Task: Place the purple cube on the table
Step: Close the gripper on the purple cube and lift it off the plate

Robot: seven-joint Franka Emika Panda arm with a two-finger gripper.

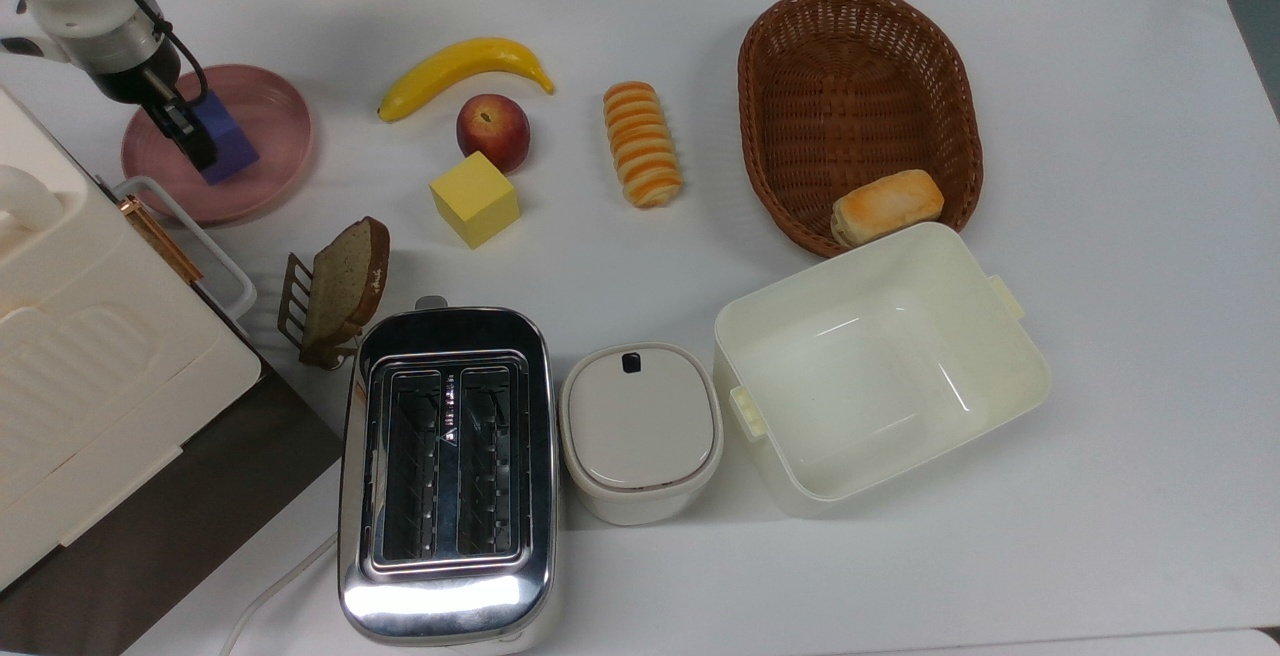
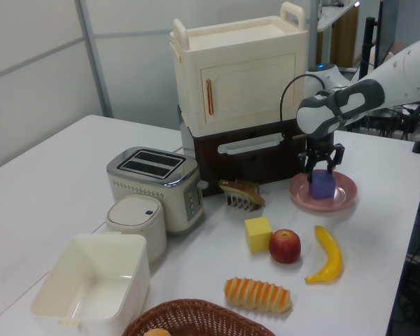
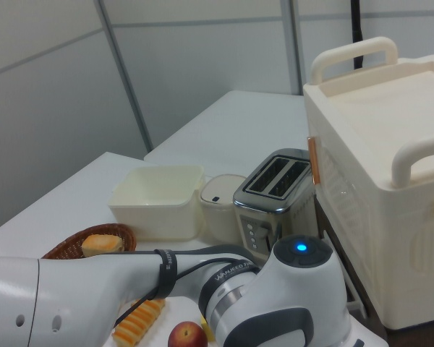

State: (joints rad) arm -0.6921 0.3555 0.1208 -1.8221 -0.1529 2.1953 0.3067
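gripper: black two-finger gripper (image 1: 190, 133) at the top view's far left, fingers closed on the cube's sides
cube: small matte purple cube (image 1: 226, 137) held between the fingers, over the round pink plate (image 1: 270, 151); contact with the plate can't be told
neighbours: yellow banana (image 1: 462, 67), red apple (image 1: 493, 128), yellow cube (image 1: 475, 200) to the top view's right
tabletop: white tabletop (image 1: 1120, 186), brown wicker basket (image 1: 860, 96) further right
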